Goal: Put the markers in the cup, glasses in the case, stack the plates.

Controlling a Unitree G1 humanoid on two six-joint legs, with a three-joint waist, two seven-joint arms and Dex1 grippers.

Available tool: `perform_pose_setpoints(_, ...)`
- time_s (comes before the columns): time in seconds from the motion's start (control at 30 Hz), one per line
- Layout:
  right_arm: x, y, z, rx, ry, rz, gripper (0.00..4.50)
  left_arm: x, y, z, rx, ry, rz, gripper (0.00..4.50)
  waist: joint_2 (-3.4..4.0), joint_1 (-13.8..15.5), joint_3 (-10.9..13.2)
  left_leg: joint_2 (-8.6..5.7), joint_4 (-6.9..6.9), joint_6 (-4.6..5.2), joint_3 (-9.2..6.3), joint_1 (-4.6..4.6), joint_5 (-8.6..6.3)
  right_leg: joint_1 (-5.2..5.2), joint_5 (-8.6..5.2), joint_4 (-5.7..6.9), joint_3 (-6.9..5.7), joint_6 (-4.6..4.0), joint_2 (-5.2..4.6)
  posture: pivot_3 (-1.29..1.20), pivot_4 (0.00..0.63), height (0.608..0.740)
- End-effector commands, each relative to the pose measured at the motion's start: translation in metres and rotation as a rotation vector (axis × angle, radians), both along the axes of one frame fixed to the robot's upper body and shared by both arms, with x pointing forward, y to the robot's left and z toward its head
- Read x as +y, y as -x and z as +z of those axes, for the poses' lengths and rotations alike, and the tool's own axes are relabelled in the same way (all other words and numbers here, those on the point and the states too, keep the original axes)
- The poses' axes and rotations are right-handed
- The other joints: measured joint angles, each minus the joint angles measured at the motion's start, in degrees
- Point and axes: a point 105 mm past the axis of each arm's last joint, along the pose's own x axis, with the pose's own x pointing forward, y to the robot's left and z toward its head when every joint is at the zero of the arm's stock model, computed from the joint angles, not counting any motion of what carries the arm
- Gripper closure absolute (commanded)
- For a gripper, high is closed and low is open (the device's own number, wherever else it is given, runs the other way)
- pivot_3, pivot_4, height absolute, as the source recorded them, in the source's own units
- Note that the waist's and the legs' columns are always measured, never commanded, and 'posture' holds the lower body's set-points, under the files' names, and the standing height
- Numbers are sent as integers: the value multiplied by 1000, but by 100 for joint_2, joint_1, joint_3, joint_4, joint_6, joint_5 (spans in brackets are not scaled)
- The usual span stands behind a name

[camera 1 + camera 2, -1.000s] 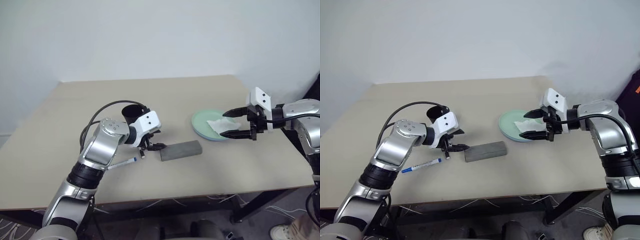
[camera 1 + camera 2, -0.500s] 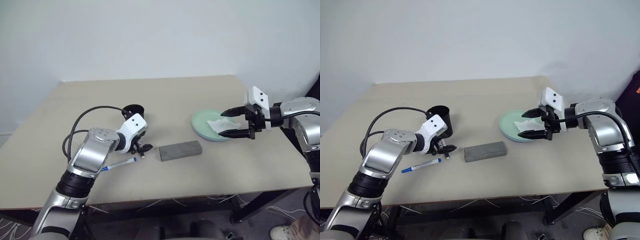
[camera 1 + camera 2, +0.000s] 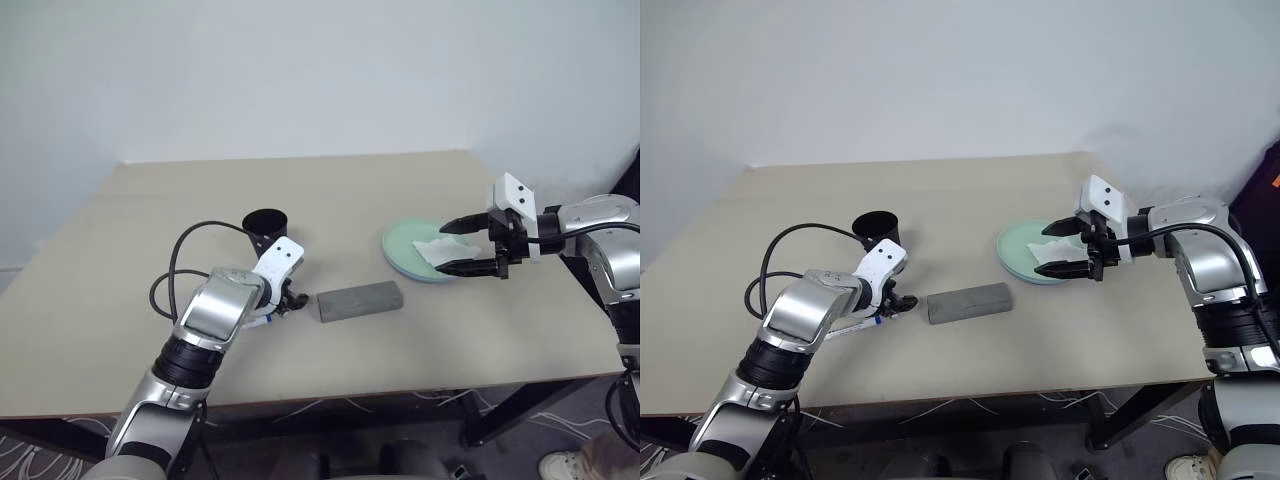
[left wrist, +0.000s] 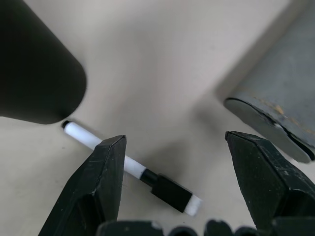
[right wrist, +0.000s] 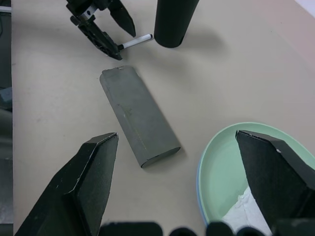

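The short marker [image 4: 129,165] with a black cap lies flat on the table beside the foot of the black cup [image 3: 265,223]. My left gripper [image 3: 284,305] points down over it, open, a finger on each side. The other marker [image 3: 856,328] shows partly under my left forearm. The grey case [image 3: 360,300] lies shut just right of that gripper. The pale green plate [image 3: 408,243] sits on the light blue one, with a white tissue [image 3: 437,249] on it. My right gripper [image 3: 446,248] hovers open over the tissue. The glasses are out of view.
The tan table's front edge [image 3: 400,385] runs close below the case. A black cable [image 3: 190,245] loops from my left wrist over the tabletop.
My left gripper has sunk toward the table and turned downward, ending over the short marker near the cup. The right arm has kept still.
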Motion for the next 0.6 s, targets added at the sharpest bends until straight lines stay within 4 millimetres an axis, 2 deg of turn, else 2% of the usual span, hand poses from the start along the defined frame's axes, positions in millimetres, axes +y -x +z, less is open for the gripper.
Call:
perform_pose_setpoints(0.03,5,0,15,-55,-7,27,353,5,-8,11,-42,-26,47,1102,0,0,0,0,0,0,-2,0,0,0,0,0,0,0,1,0,0,731)
perform_pose_setpoints(0.6,6,1,15,-58,-9,30,353,12,-8,1,0,-44,125,1102,0,0,0,-1,1,-1,-3,-1,0,0,0,-1,6,0,2,0,0,731)
